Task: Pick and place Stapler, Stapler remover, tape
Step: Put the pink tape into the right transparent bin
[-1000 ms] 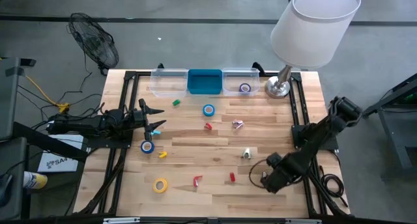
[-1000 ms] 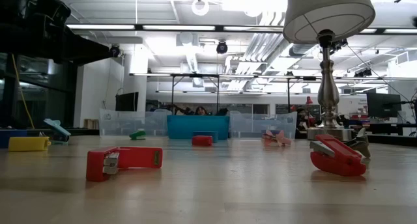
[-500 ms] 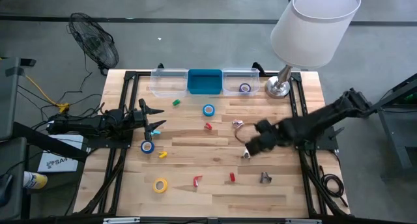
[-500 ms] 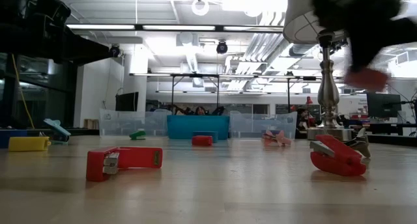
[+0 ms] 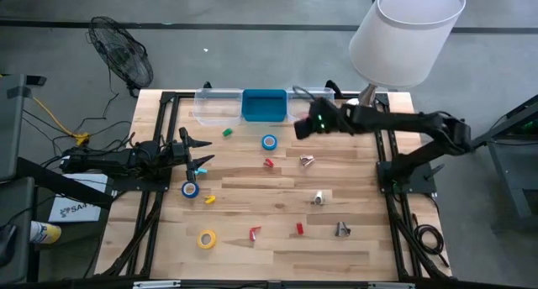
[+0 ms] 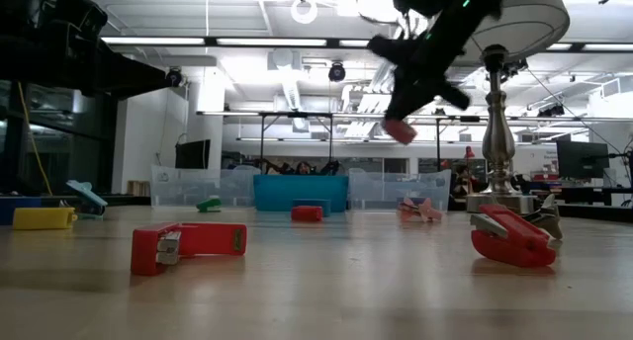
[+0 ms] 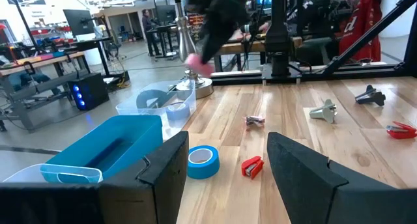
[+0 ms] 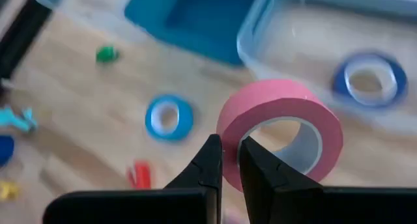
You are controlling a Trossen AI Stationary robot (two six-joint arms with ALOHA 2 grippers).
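Swinging from the near right to the far bins within a second, the right gripper point(image 5: 304, 126) hangs beside the clear bin point(image 5: 324, 96). Low view: it rides high. Its wrist view shows jaws clenched on the pink tape roll point(image 8: 281, 129), near release. Left gripper point(image 5: 200, 159) waits, spread.

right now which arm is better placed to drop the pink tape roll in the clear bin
Right: its gripper already pinches the pink ring-shaped tape roll beside the clear plastic bin holding a blue tape roll. The left gripper waits, empty, at the table's left side.
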